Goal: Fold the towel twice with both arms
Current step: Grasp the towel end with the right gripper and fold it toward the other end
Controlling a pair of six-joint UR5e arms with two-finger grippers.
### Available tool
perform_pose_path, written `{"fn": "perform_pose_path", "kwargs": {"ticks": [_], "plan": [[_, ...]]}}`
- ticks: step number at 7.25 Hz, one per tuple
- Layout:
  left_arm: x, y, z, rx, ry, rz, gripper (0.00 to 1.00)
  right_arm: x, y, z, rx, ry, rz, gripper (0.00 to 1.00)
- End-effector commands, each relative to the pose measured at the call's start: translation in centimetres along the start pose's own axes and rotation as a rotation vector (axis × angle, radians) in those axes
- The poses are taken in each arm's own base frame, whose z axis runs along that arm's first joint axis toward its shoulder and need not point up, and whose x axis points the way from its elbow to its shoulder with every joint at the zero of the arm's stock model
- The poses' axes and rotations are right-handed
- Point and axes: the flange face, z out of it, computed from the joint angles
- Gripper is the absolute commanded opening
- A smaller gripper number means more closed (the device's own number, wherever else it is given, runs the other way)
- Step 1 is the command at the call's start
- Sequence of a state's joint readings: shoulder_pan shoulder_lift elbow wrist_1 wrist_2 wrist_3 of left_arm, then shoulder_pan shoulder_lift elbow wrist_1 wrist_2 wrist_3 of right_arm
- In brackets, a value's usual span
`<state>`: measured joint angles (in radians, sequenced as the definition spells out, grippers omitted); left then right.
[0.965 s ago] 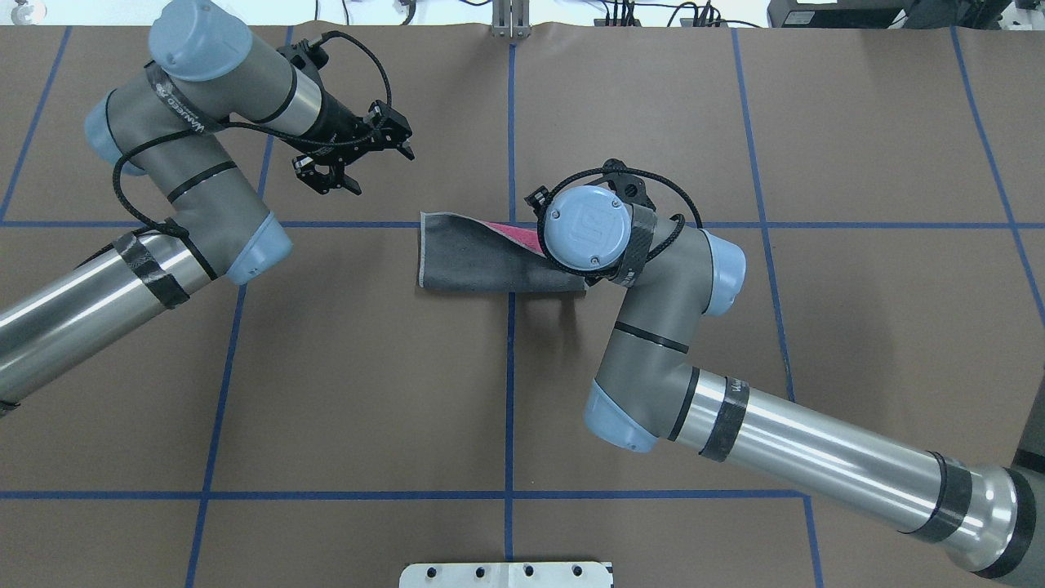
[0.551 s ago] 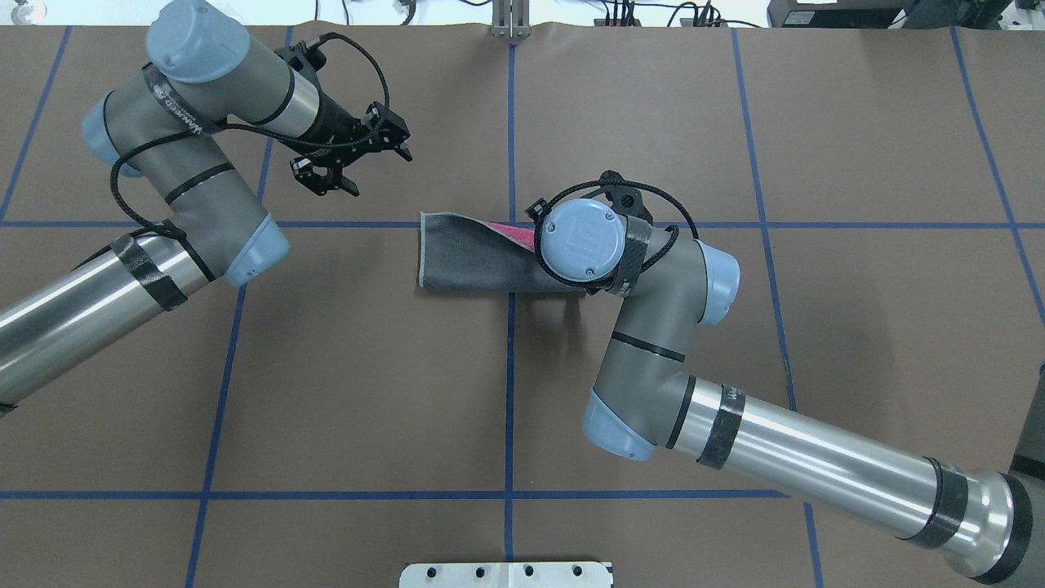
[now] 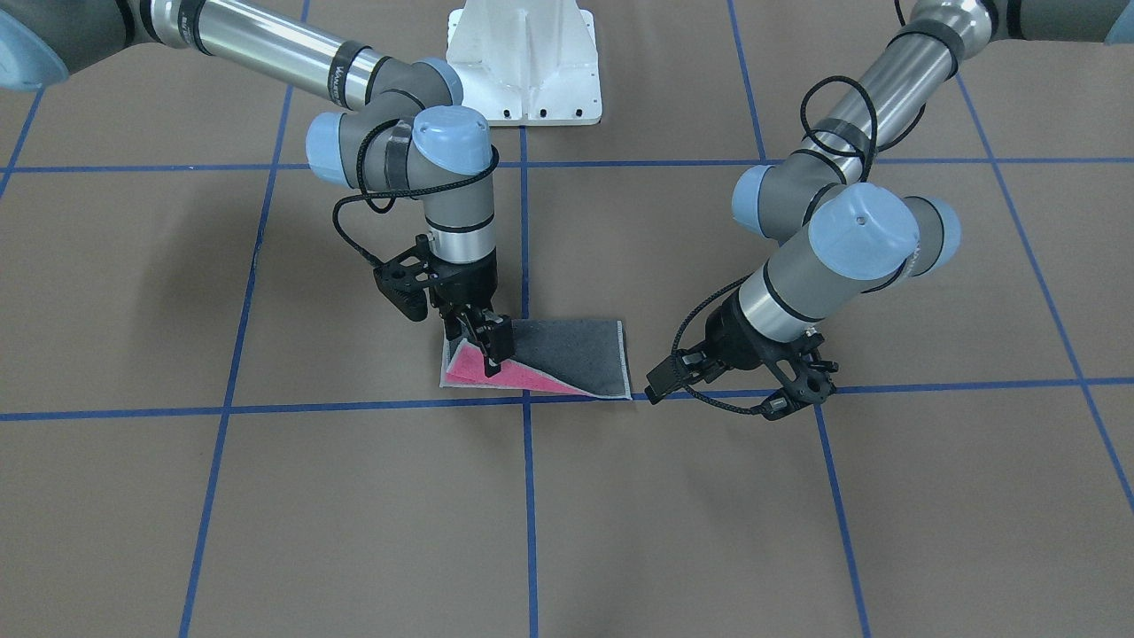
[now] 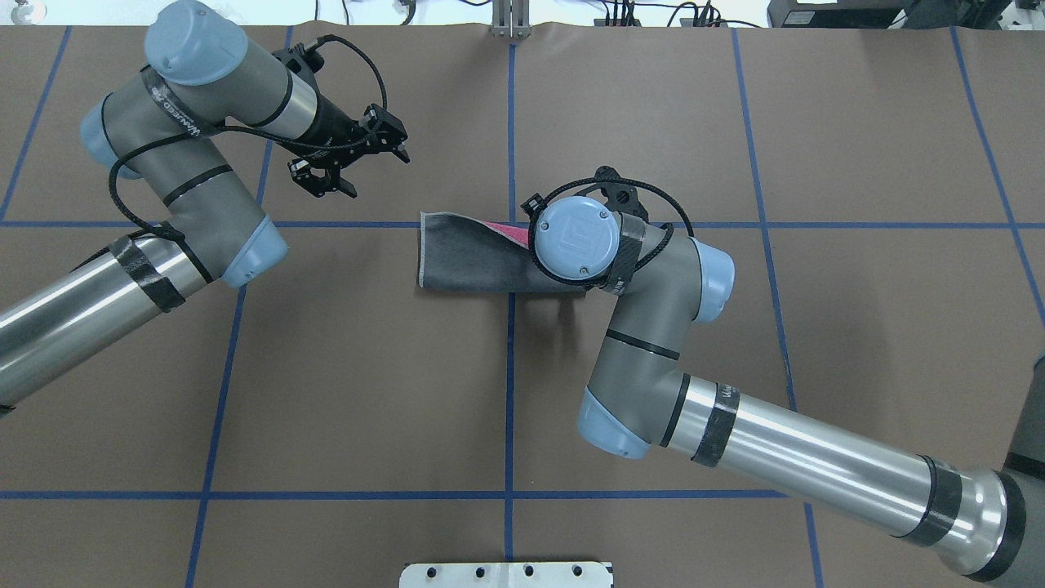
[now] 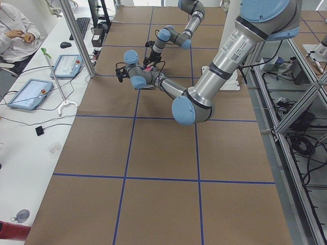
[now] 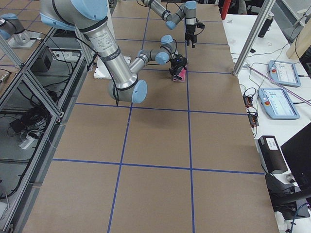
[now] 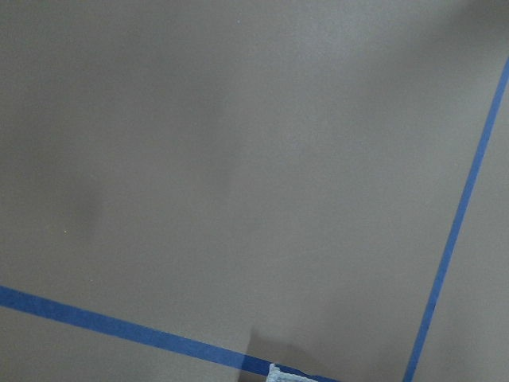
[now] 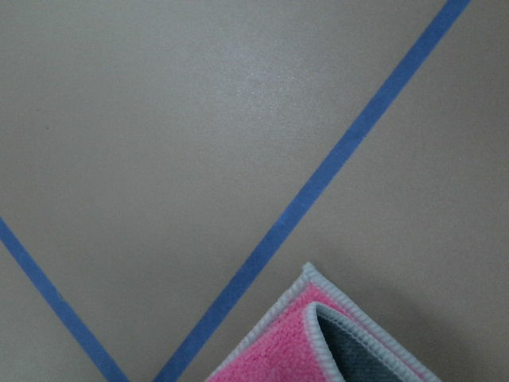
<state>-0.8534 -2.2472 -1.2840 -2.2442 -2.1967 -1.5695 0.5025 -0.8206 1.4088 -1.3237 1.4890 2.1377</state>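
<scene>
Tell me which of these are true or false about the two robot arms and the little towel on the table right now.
1. The right gripper is down at the towel. True.
2. The left gripper is holding the towel too. False: it is off to the side over bare table, jaws open, touching nothing.
3. Both a pink and a dark grey face of the towel show. True.
4. The towel is already a small twice-folded square. False: it is an elongated shape with one end lifted at the right gripper.
5. The towel sits near a crossing of blue tape lines. True.
</scene>
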Motion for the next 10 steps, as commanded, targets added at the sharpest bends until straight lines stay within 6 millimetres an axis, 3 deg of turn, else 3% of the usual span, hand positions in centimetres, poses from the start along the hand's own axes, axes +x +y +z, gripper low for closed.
{"fn": "perform_pose_path", "kwargs": {"ticks": [1, 5, 7, 9, 10], "plan": [[-0.1, 0.0, 0.1, 0.000, -0.001, 0.000, 1.00, -0.1, -0.4, 1.6, 0.038, 0.013, -0.003, 0.96], [-0.1, 0.1, 0.1, -0.002, -0.002, 0.000, 1.00, -1.7, -0.7, 0.8, 0.037, -0.007, 0.007, 0.93], [-0.1, 0.1, 0.1, -0.002, -0.002, 0.000, 1.00, -1.7, -1.0, 2.7, 0.017, -0.069, 0.025, 0.93], [-0.1, 0.1, 0.1, -0.002, -0.002, 0.000, 1.00, -3.2, -4.6, 2.5, 0.047, -0.086, 0.057, 0.91], [-0.1, 0.1, 0.1, -0.002, -0.002, 0.000, 1.00, -4.3, -7.6, 2.3, 0.074, -0.096, 0.083, 0.91]]}}
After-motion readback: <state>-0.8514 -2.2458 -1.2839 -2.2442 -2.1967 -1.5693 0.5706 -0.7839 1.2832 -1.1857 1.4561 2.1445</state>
